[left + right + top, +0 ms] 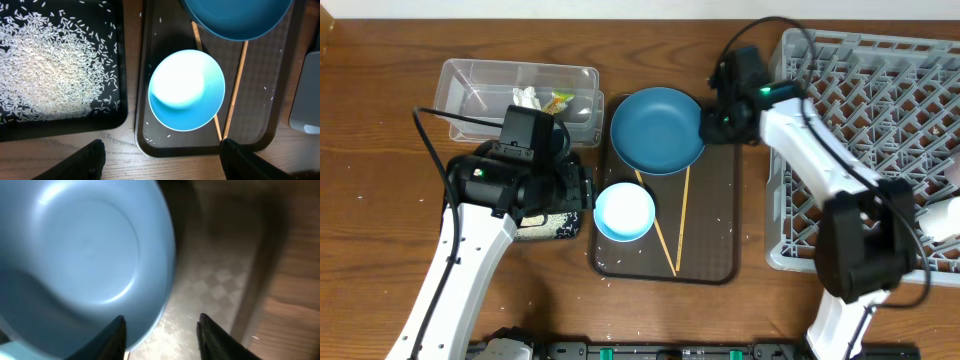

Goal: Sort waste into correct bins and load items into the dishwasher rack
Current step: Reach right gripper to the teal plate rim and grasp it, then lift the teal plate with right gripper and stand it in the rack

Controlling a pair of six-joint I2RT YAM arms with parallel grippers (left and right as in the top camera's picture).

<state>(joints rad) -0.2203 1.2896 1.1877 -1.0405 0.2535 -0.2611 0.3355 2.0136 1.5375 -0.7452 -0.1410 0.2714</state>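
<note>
Blue and filling the right wrist view, the round dark-blue plate (85, 255) lies face-up at 12 o'clock on the serving tray (715, 230). The right gripper (162, 335) sits at its 3 o'clock rim, jaws apart, one finger over the rim, the other clear of it, nothing pinched.

The left gripper (162, 145) hovers wide open and empty just left of the light-blue bowl (185, 90), which stands mouth-up at the tray's 8 o'clock.

Sorting looks mostly done. The tissue (528, 97) and wrapper (558, 102) lie in the clear tub (470, 85), and most rice (45, 70) is in the black tray (107, 117), with stray grains on the serving tray. Loading has apparently barely begun: plate, bowl and chopsticks (682, 220) are outside the rack (880, 100), at 3 o'clock.

The chopsticks form a V: one runs 12 to 6, the other 11 to 5.
</note>
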